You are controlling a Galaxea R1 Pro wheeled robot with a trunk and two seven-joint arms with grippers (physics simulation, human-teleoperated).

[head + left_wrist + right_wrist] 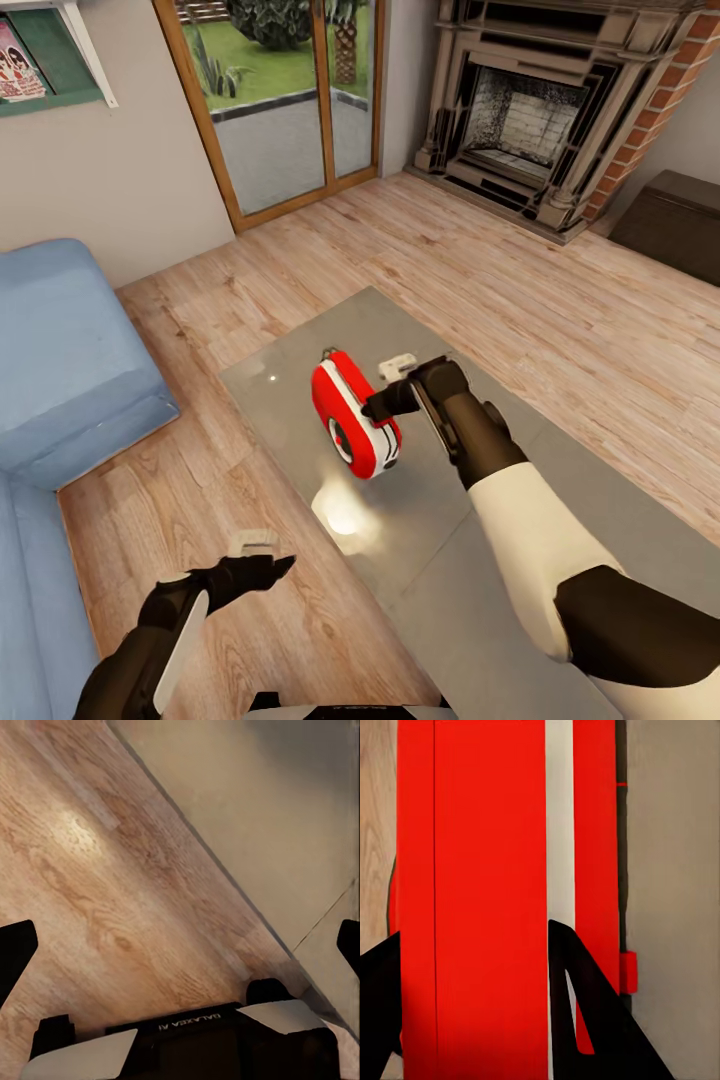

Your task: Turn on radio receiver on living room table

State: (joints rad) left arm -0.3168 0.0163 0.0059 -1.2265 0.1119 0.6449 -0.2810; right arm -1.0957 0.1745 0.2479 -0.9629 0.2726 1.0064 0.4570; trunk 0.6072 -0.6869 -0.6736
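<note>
Our right hand [392,392] is at the radio receiver [355,418], which is over the bench [560,500], tilted toward the sofa side, its dial face turned down and toward us. In the right wrist view the red body with its white trim stripe [559,825] runs between our two dark fingers [592,1020], one on each side of the casing, so the hand is spread around the box. We cannot tell whether the pads actually press on it. We judge the hand is placed this way to grip and carry the radio; a small red tab [628,971] juts from the edge just beside one finger and may be a control, though we cannot be sure.

Our left hand [262,562] hangs low beside us, its fingers apart and holding nothing, above the wood floor [112,892] close to the bench edge [225,870]. It looks parked there to stay out of the right arm's way.

Beyond the right hand the bench top is bare, giving room for the radio. On the far side of the receiver from our hand the bench edge is near, with the floor and the blue sofa [60,350] beyond it. A firm shove in that direction could shift the box, so any press should be light.
</note>
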